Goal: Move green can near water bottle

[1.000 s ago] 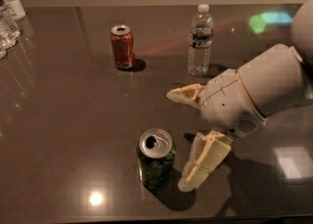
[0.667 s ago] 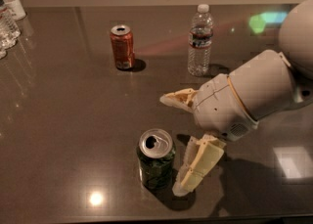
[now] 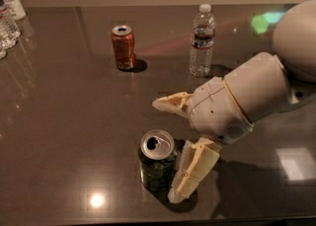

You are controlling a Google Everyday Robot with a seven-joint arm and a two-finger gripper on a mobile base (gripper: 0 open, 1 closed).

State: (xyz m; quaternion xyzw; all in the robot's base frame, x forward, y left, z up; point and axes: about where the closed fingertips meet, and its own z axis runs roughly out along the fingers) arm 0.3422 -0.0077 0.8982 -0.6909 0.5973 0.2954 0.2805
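Observation:
The green can [image 3: 157,163] stands upright on the dark table, near the front edge, its silver top open. My gripper [image 3: 163,151] is open and reaches in from the right. One finger [image 3: 170,102] is just beyond the can's far side. The other finger [image 3: 192,170] is close against the can's right side. The can sits partly between them; I cannot tell if either touches it. The water bottle [image 3: 202,41], clear with a white cap and dark label band, stands upright at the back, well behind the can.
A red-orange can [image 3: 123,47] stands at the back left of the bottle. Several clear white-labelled bottles [image 3: 9,18] cluster at the far left edge. The table's front edge [image 3: 98,220] runs just below the green can.
My gripper has moved left toward the green can, so its fingers now flank it more closely. The can, the bottle and the red-orange can have not moved.

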